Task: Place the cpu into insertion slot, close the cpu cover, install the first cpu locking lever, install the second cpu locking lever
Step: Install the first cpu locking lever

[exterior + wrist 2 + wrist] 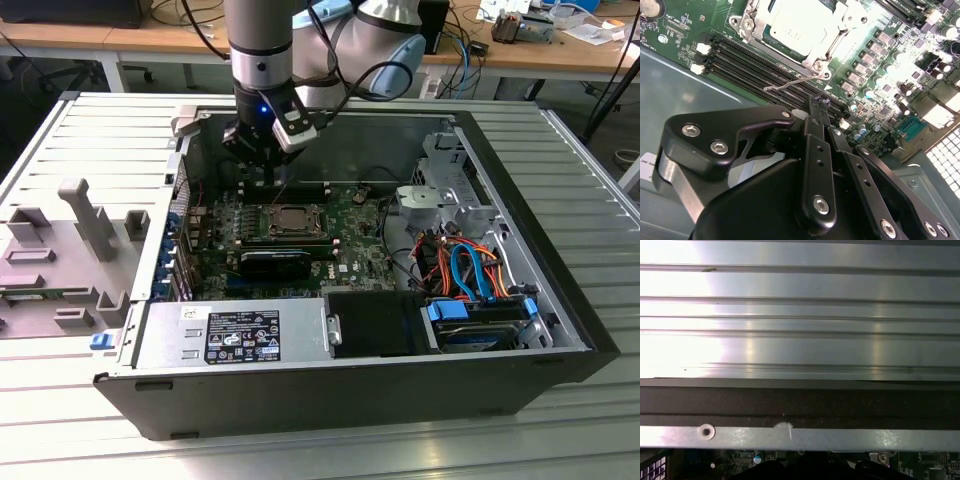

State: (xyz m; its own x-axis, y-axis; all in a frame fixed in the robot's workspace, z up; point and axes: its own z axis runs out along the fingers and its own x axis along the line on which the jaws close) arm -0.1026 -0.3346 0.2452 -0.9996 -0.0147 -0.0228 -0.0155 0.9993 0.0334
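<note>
Silvery cpu cover (790, 30) lies flat over the cpu (797, 22) in the insertion slot (291, 220). One thin locking lever (792, 83) juts over the memory slots (755, 62). Just beside it, the gripper (819, 102) hangs with fingers pressed together, pinching nothing.

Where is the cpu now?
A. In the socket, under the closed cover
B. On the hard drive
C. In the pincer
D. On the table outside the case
A: the cpu lies in the socket, framed by the cover in the second wrist view.
</note>
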